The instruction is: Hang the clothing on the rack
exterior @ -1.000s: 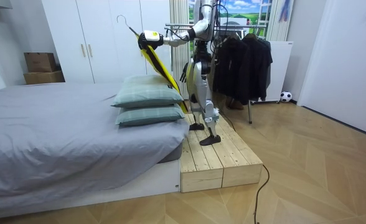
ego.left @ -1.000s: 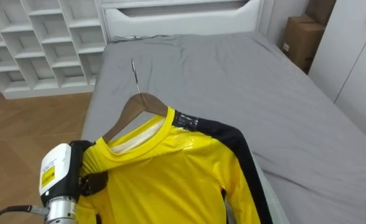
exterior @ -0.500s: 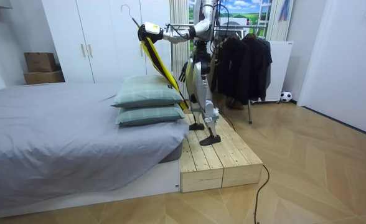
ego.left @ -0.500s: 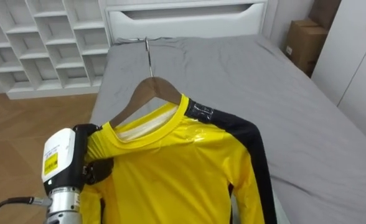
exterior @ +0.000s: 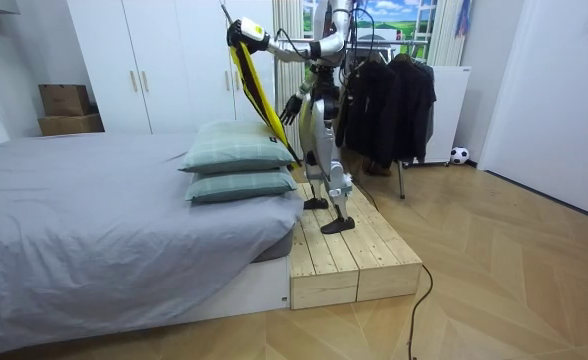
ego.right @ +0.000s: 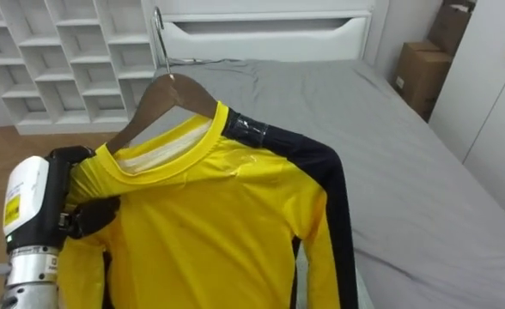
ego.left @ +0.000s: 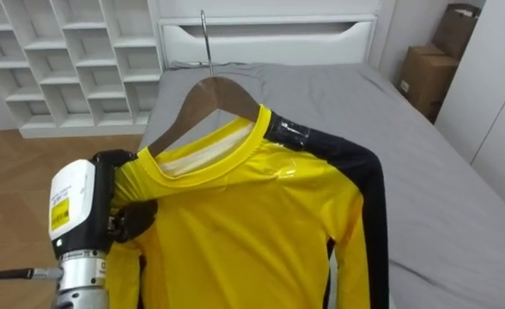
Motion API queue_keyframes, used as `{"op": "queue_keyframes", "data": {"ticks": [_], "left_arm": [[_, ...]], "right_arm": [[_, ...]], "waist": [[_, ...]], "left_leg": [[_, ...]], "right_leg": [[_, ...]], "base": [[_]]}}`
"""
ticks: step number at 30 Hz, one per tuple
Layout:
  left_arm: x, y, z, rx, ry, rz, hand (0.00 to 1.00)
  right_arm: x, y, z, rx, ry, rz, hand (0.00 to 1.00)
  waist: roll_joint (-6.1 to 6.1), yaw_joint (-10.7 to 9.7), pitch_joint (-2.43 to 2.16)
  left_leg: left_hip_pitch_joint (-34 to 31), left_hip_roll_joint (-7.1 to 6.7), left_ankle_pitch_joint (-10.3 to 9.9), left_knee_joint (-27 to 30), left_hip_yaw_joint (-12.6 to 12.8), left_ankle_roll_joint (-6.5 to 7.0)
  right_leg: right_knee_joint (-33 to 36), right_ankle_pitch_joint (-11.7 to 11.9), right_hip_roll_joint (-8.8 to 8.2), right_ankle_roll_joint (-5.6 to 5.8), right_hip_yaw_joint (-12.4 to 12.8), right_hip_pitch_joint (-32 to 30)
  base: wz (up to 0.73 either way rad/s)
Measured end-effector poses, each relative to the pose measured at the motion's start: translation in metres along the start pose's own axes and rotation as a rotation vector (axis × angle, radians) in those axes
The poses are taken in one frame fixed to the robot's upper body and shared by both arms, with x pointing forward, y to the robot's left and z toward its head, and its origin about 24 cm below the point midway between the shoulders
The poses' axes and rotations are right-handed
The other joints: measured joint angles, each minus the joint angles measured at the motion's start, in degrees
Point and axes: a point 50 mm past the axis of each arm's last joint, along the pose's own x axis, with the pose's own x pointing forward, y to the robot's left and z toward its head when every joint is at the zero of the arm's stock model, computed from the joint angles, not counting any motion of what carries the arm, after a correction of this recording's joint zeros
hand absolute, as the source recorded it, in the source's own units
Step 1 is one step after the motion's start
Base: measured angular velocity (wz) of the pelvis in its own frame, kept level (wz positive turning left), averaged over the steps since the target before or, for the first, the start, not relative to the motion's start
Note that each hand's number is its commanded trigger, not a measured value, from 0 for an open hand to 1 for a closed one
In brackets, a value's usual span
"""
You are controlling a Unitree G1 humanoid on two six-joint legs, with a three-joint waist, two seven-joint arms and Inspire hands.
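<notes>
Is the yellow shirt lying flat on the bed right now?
No, the yellow shirt hangs on a wooden hanger, gripped at its shoulder by the left hand, above the grey bed.

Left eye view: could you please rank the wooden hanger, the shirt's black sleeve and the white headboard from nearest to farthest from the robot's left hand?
1. Wooden hanger: just above the left hand, inside the collar of the yellow shirt that the hand grips.
2. Black sleeve: on the shirt's right side, across from the hand.
3. White headboard: at the bed's far end, top of the view.
</notes>
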Motion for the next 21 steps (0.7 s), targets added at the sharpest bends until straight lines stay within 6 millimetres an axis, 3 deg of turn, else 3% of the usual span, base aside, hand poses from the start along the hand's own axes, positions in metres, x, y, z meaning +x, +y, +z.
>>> {"op": "queue_keyframes", "data": {"ticks": [2,8,15,21], "left_arm": [[-0.003,0.002,0.000,0.022,-0.018,0.005,1.00],[-0.003,0.002,-0.001,0.026,-0.016,-0.002,1.00],[-0.002,0.003,0.004,0.040,-0.043,-0.004,1.00],[-0.001,0.003,0.006,0.033,-0.046,-0.023,1.00]], "right_arm": [[0.001,-0.002,0.012,-0.014,-0.052,-0.026,0.00],[-0.002,0.005,0.062,-0.292,-0.307,-0.073,0.00],[-0.021,-0.001,0.124,-0.430,-0.608,-0.214,0.00],[-0.038,0.008,0.153,-0.509,-0.781,-0.259,0.00]], "waist": [[0.12,0.1,0.04],[-0.14,-0.1,0.02],[-0.20,0.5,0.01],[-0.58,1.4,0.04]], "left_leg": [[-0.1,0.00,0.0,0.0,-0.2,0.00],[-0.4,-0.01,0.0,0.1,-0.1,0.00],[-1.0,0.00,0.0,0.0,-0.1,0.00],[-0.5,0.08,0.0,-0.1,-0.1,0.00]], "right_leg": [[0.0,0.0,-0.01,-0.01,0.0,-0.1],[0.1,0.0,-0.03,-0.04,0.0,-0.4],[0.3,0.0,0.00,-0.06,-0.1,-1.3],[1.0,0.0,0.06,-0.06,0.2,-1.3]], "base": [[0.00],[0.00],[0.00],[-0.03]]}}
